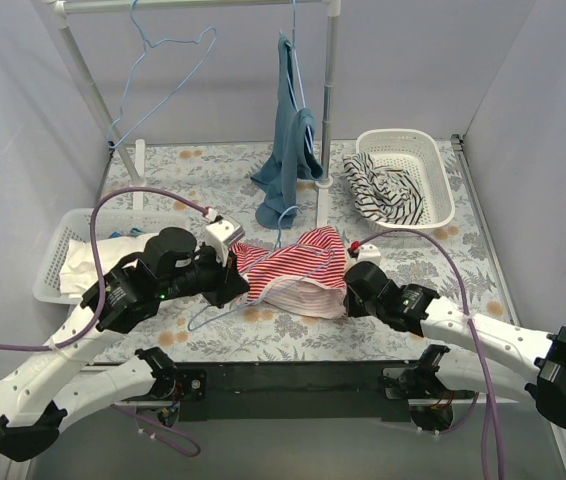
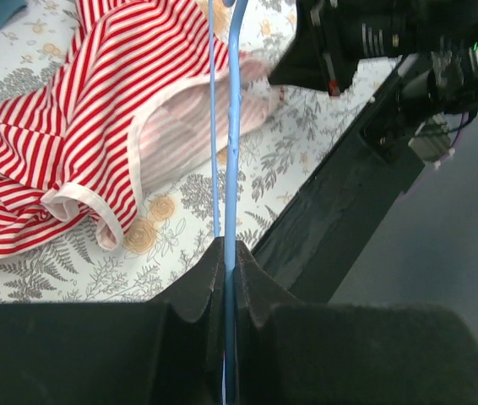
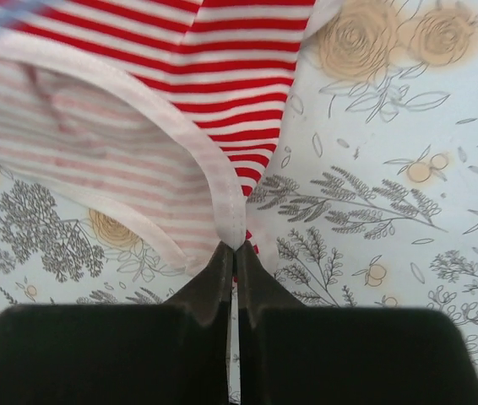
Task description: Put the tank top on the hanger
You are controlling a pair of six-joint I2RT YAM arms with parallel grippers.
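Observation:
The red-and-white striped tank top (image 1: 298, 268) lies crumpled mid-table, one opening held up. It also shows in the left wrist view (image 2: 70, 126) and the right wrist view (image 3: 138, 76). My left gripper (image 1: 235, 287) (image 2: 229, 253) is shut on the light-blue wire hanger (image 2: 233, 126), whose wire runs toward the top's opening. In the top view the hanger (image 1: 225, 310) lies low, partly over the top. My right gripper (image 1: 351, 290) (image 3: 236, 251) is shut on the top's white trim at its right edge.
A rail at the back holds an empty blue hanger (image 1: 168, 60) and a teal garment (image 1: 288, 150) on another. A white basket (image 1: 408, 175) with a black-and-white striped garment stands back right. A white basket (image 1: 63, 265) with cloth stands left.

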